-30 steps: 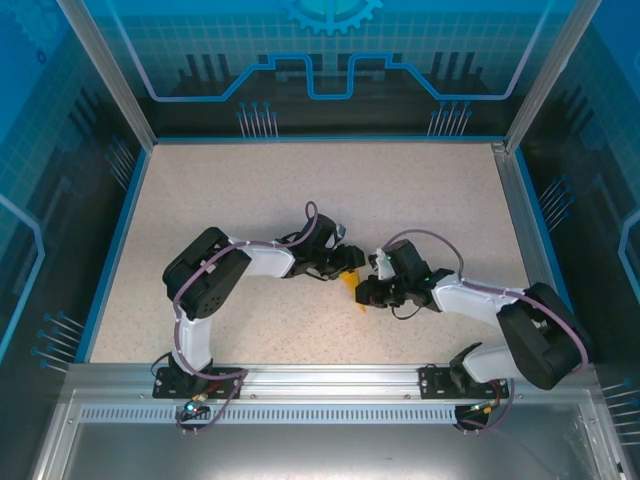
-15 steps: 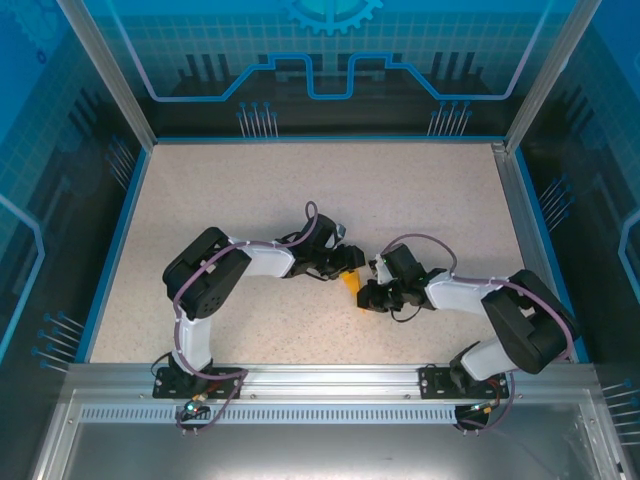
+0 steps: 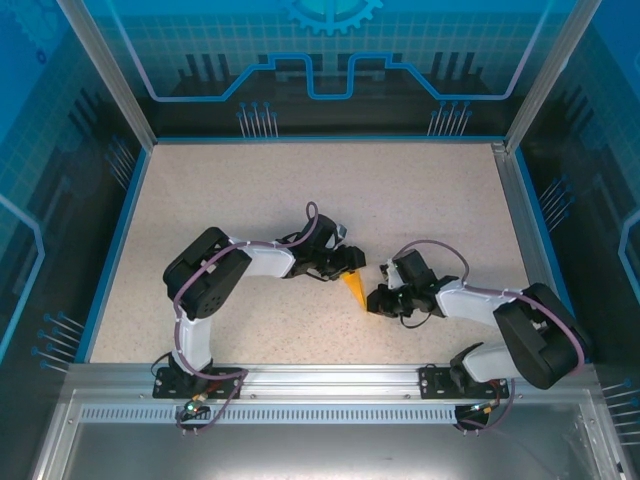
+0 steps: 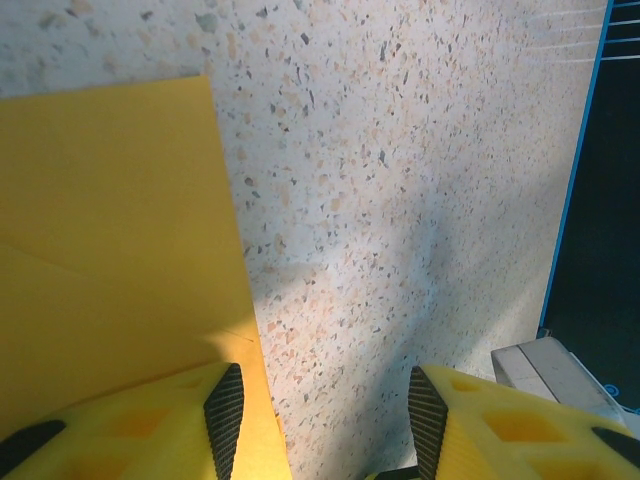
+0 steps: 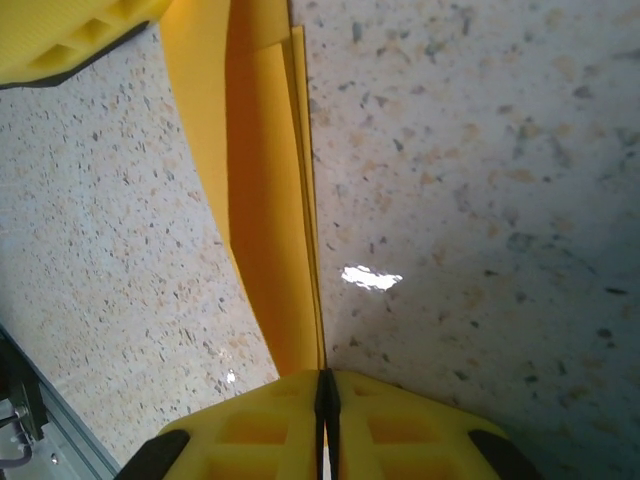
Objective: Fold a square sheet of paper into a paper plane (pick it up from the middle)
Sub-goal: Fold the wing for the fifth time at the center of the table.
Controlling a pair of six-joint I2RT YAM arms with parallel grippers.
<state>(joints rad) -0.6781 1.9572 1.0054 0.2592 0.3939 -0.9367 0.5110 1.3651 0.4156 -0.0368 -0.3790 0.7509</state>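
Note:
The sheet of paper [image 3: 353, 289] is orange-yellow and folded into a narrow pointed dart on the speckled table between the two grippers. My right gripper [image 3: 372, 300] is shut on the dart's layered edge; in the right wrist view the paper [image 5: 262, 190] runs straight into the closed jaws [image 5: 324, 385]. My left gripper [image 3: 351, 263] stands open at the paper's far end. In the left wrist view its left finger [image 4: 224, 405] sits over the paper's edge [image 4: 110, 230], and bare table lies between the jaws [image 4: 325, 405].
The speckled tabletop [image 3: 250, 190] is ringed by a blue rim and clear walls with aluminium posts [image 3: 520, 180]. A metal rail [image 3: 320, 380] carrying both arm bases runs along the near edge. The left gripper's yellow finger [image 5: 70, 35] shows in the right wrist view.
My right gripper has shifted slightly right and toward the near edge, and more of the orange paper's length shows in the top view. The left arm has stayed put.

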